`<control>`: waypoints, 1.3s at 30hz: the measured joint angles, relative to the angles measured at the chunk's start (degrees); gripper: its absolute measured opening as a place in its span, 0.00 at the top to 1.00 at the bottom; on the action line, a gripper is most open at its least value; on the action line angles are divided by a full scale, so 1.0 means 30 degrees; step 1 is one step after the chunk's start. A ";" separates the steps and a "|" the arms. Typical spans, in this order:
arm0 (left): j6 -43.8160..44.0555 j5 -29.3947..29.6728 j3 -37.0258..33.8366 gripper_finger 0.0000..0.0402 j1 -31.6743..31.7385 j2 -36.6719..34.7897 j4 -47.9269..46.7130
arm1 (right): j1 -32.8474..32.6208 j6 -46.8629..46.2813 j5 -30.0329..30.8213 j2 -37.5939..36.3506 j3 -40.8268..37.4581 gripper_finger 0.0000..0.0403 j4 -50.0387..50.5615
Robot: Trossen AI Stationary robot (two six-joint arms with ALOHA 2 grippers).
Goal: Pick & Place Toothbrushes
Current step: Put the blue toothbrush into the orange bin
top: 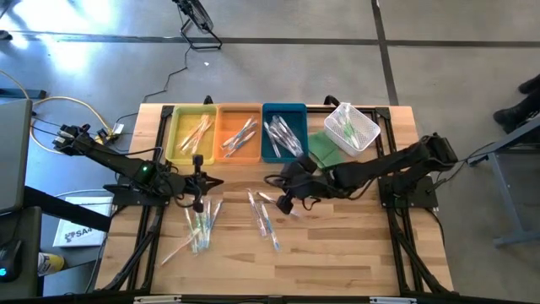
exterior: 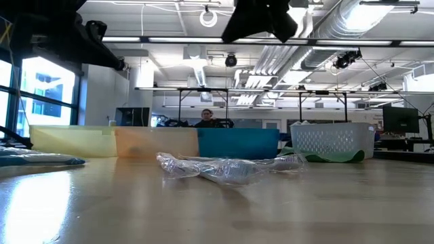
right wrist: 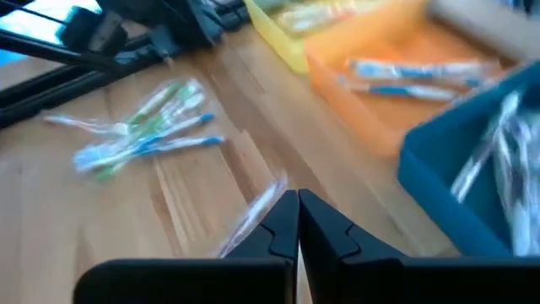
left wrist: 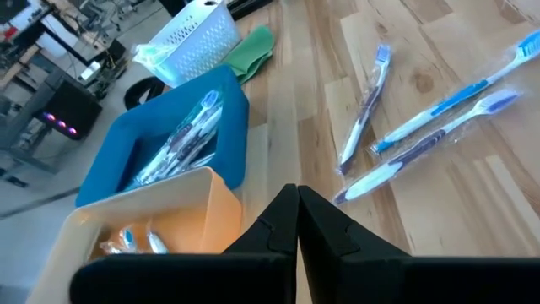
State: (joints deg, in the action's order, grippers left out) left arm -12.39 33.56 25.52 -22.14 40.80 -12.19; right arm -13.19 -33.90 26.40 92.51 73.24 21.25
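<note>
My left claw (top: 197,180) hangs above the bench (top: 337,253), just in front of the yellow tray (top: 191,133) and the orange tray (top: 239,133). Its two fingers (left wrist: 274,226) are pressed together and they hold nothing. My right claw (top: 284,203) is over the middle of the bench, in front of the blue tray (top: 283,131). Its fingers (right wrist: 283,221) are also closed tight, with nothing between them.

The toothbrushes are in several places. One loose group (top: 201,221) lies on the bench below my left claw, with green, white and blue handles in clear wrappers. A second loose group (top: 263,216) lies near the middle, just beside my right claw. In the left wrist view I see three of them (left wrist: 422,127) with blue and white handles, flat on the wood and close to each other. Some toothbrushes lie already in the yellow tray, some in the orange tray, and a bundle with clear wrappers is in the blue tray (left wrist: 181,139).

The three trays stand side by side, touching, along the far part of the bench. To the right of the blue tray there is a green cloth (top: 325,149), and a white mesh basket (top: 353,127) rests partly on it, with something green inside.

In the low view a person (exterior: 206,117) shows in the room behind the trays.
</note>
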 joint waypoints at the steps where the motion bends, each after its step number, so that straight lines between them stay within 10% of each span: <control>1: -0.0236 0.0000 0.0007 0.99 0.0000 0.0000 -0.0025 | 0.0006 -0.0459 -0.0218 0.0317 0.0340 1.00 0.0344; 16: -0.0429 0.0015 0.0007 0.99 0.0003 0.0004 -0.1062 | -0.0299 -0.4613 -0.4703 0.7534 0.8581 1.00 0.9295; 39: -0.0421 -0.0044 0.0007 0.99 0.0001 0.0004 -0.1639 | -0.0437 -0.5831 -0.9352 0.8721 0.8848 0.94 0.9554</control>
State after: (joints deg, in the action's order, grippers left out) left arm -13.65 33.43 25.54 -22.14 40.82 -17.10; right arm -14.50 -51.39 -1.65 118.67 99.79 49.91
